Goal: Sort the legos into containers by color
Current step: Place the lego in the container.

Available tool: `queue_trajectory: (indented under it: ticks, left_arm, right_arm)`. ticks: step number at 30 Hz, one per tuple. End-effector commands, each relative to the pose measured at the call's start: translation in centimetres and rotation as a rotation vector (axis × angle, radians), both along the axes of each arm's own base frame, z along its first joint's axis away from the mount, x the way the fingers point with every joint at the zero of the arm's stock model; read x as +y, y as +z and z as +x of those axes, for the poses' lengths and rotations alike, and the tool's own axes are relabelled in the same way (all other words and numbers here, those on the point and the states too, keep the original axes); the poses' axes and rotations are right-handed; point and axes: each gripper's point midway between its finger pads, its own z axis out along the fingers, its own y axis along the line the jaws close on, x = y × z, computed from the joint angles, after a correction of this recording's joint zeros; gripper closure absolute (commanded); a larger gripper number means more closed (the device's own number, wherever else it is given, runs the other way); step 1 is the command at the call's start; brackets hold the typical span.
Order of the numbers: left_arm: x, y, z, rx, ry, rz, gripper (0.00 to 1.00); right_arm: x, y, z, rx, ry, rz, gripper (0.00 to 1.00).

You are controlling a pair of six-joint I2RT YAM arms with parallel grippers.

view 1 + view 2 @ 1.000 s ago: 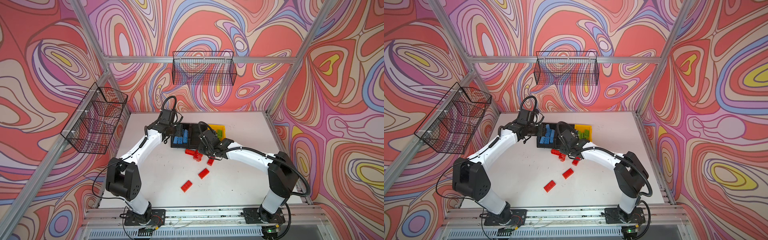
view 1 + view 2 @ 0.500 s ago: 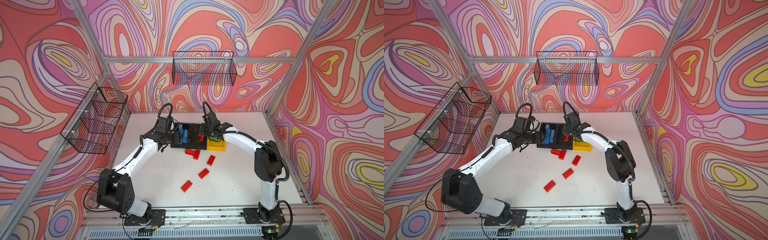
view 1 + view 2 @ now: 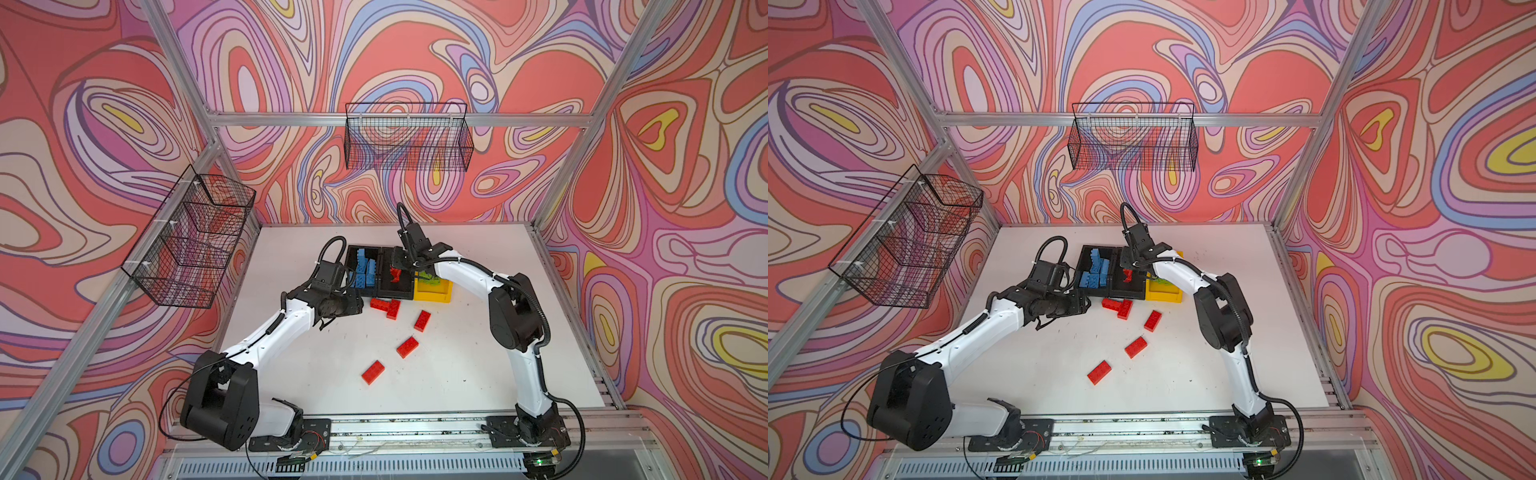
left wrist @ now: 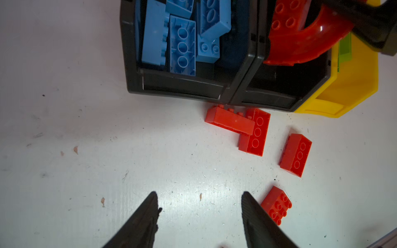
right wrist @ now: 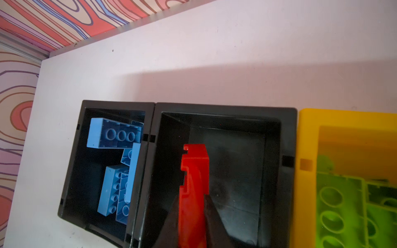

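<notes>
Release geometry, one view at a time.

Top views: the right gripper is hanging over the middle black bin and clamping the red arch. Both top views are showing the arch inside that bin's outline, between the blue-filled black bin and the yellow bin. The left gripper is hovering by the front of the blue-filled bin and pointing toward the loose red bricks. Five of them are lying on the white table, and the left arm is looking nearer to them.

Left wrist view: the left fingers are standing wide apart with only bare table in the gap. The nearest red brick is lying studs-up just outside one finger, not between the two. Two more are touching in an L right against the bin fronts.

Right wrist view: the right fingers are pinching narrow on the arch, one on each flat face. The arch's long axis is running straight out from the fingertips toward the bin's far wall, and the bin floor under it is looking empty. Green bricks are sitting in the yellow bin. The arch seems to be hanging closer to the wall shared with the blue-filled bin than to the yellow side. A straight drop is probably all that's needed, with the thinner margin on that shared wall.
</notes>
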Motion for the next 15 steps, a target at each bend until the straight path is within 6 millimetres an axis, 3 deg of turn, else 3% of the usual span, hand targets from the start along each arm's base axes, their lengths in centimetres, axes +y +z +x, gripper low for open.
queue_trajectory:
  ticks: [1, 3, 5, 9, 12, 15]
  left_arm:
    - [-0.5, 0.6, -0.1, -0.020, 0.011, -0.028, 0.36]
    - [-0.4, 0.7, -0.2, -0.023, 0.013, -0.023, 0.35]
    - [-0.2, 0.7, -0.3, -0.026, 0.014, -0.016, 0.36]
    - [0.0, 0.4, -0.3, -0.031, 0.011, -0.004, 0.36]
    - [0.3, 0.8, 0.1, -0.041, 0.002, 0.033, 0.36]
    - [0.5, 2.6, 1.0, -0.096, -0.036, 0.054, 0.35]
  right_arm:
    - [0.2, -1.1, 0.7, 0.005, 0.008, -0.003, 0.82]
    - [0.4, -1.1, 0.8, 0.005, 0.013, 0.002, 0.77]
    - [0.6, -1.0, 0.8, 0.002, 0.019, 0.006, 0.65]
    - [0.3, 0.6, 0.6, -0.029, 0.029, 0.009, 0.48]
    - [-0.2, 3.0, -0.1, -0.059, 0.054, -0.008, 0.46]
    - [-1.5, 6.2, -1.5, -0.103, 0.088, -0.066, 0.42]
